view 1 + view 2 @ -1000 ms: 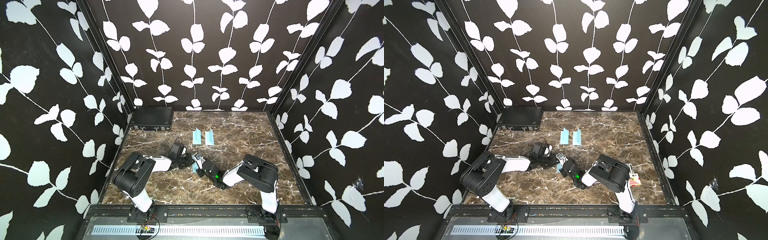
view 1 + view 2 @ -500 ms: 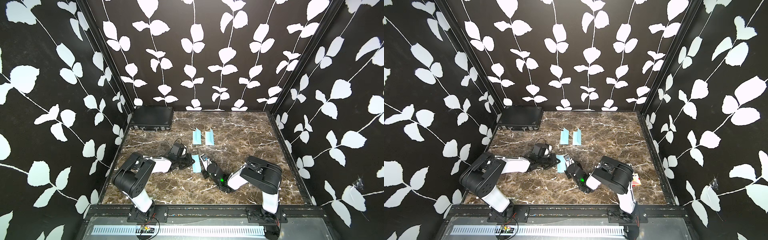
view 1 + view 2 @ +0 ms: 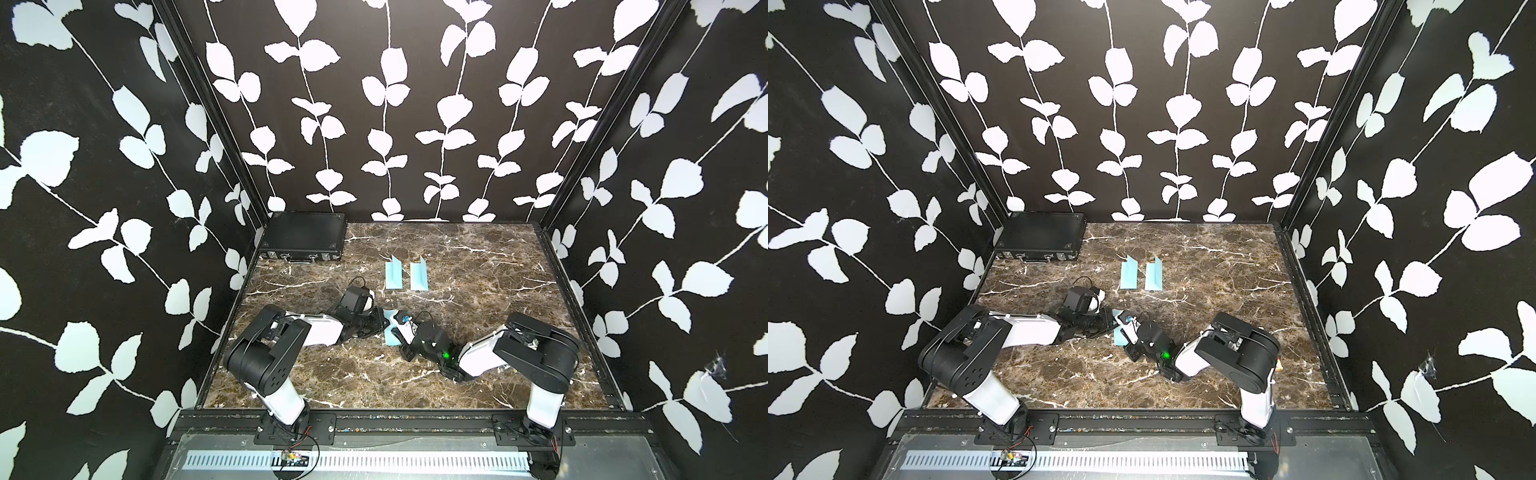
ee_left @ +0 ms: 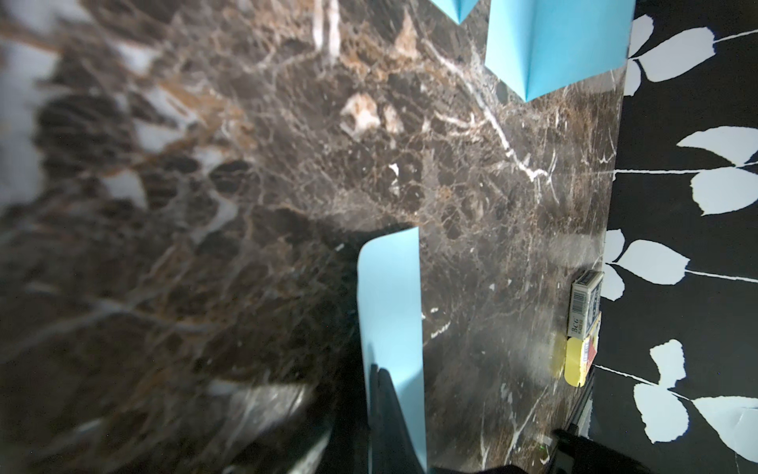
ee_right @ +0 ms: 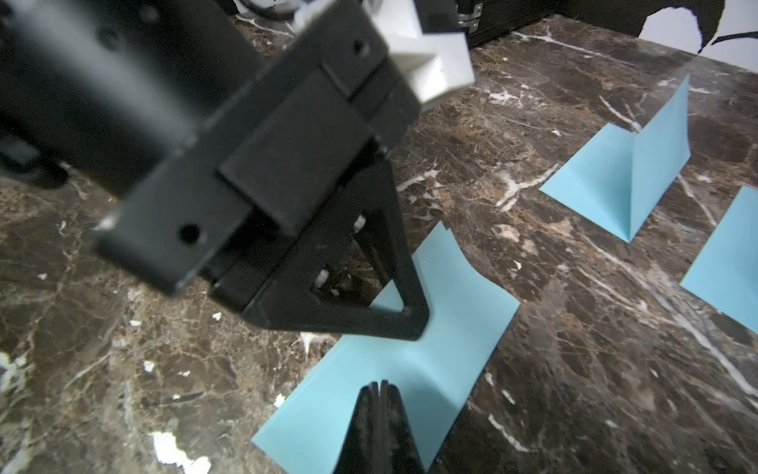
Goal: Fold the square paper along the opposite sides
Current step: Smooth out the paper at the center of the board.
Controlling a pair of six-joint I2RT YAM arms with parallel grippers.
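Two tools meet over one sheet at the front middle of the surface. The square paper, pale blue, lies there doubled over, with two corners showing one above the other at its far end. The left tool is clenched, its tip bearing down on the upper layer near the middle, where the sheet dips. The right tool is clenched too, jaws tight together, its tip set on the same layer near the left one. Neither seems to grip the sheet. Both look to serve as pressers, and a closed tip suits that: a narrow, stiff point for flattening layers. Both arms reach in low along the surface, probably so the tips can push down on the fold. Away from the tips the sheet bows upward, so by my judgement the crease is not yet sharp along its whole length. Farther back, well apart from the arms, a folded sheet sits just beside its twin, each with one flap standing up; they are likely finished pieces parked clear of the work. A black case fills the back left corner.
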